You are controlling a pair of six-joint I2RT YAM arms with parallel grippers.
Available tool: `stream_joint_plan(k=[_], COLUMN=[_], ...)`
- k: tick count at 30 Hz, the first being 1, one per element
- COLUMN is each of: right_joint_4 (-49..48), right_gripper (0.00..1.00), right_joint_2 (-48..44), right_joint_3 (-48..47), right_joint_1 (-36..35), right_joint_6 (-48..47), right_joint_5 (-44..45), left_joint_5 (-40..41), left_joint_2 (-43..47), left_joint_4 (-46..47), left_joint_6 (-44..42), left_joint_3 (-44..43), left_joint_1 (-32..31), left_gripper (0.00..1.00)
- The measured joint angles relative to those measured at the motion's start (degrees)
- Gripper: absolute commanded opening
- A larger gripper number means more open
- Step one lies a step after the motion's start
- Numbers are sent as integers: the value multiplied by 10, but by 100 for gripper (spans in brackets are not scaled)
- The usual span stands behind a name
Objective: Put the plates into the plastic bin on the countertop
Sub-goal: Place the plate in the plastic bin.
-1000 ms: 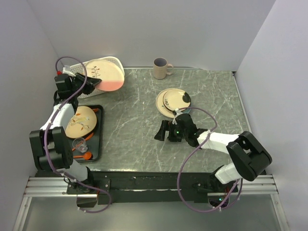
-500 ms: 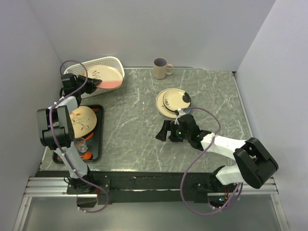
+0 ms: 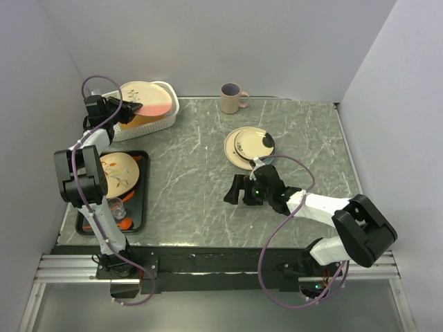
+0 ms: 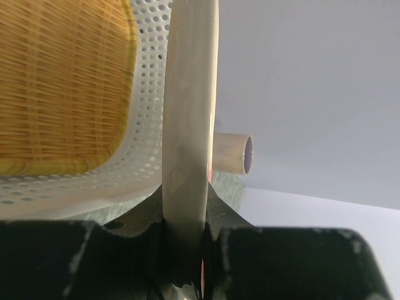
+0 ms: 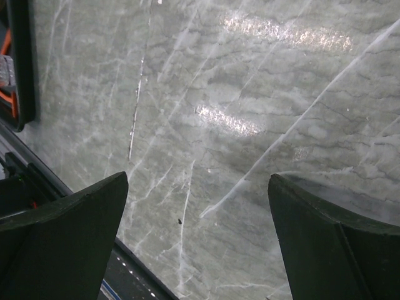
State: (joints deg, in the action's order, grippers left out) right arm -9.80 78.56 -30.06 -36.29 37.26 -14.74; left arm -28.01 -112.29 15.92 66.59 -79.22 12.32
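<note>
The left gripper (image 3: 130,108) was clamped on the rim of the half-pink plate (image 3: 149,97). The left wrist view showed that rim edge-on, pinched between both fingers. A second earlier the plate had stood steeply tilted, its face turned up toward the overhead camera. By this moment it lay close to level across the top of the plastic bin (image 3: 166,119), with its pink half toward 5 o'clock. The bin still sat flat at the 10 o'clock corner of the countertop (image 3: 194,173). The left arm had also moved a little toward the back wall.

The right gripper (image 3: 235,188) had hardly shifted. Its jaws were spread wide with nothing between them, low over bare marble near the centre. The stack of plates (image 3: 248,146) lay unmoved just off its 1 o'clock side, and the mug (image 3: 232,97) stood at 12 o'clock by the back wall. Another cream plate (image 3: 116,173) remained on the black tray (image 3: 144,194) at 9 o'clock.
</note>
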Motion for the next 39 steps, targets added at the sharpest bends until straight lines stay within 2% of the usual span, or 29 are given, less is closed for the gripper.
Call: stream_joint_plan(k=[11,25,39], right_joint_4=[1,3,5], right_gripper=[100,100,100], right_joint_2=[15,8,22], right_joint_3=[-11,-11,-15], right_joint_1=[-2,-5,-6], right_joint_6=[-11,-9,-14], right_joint_5=[-2,5,1], left_joint_5=[16,24,25], left_joint_2=[-7,-85,-93], left_joint_4=[-50,-77,-98], left_joint_6=[-28,-35,-55], left_joint_3=[-26,-91,-111], left_joint_1=[11,14,19], left_gripper=[1,1,1])
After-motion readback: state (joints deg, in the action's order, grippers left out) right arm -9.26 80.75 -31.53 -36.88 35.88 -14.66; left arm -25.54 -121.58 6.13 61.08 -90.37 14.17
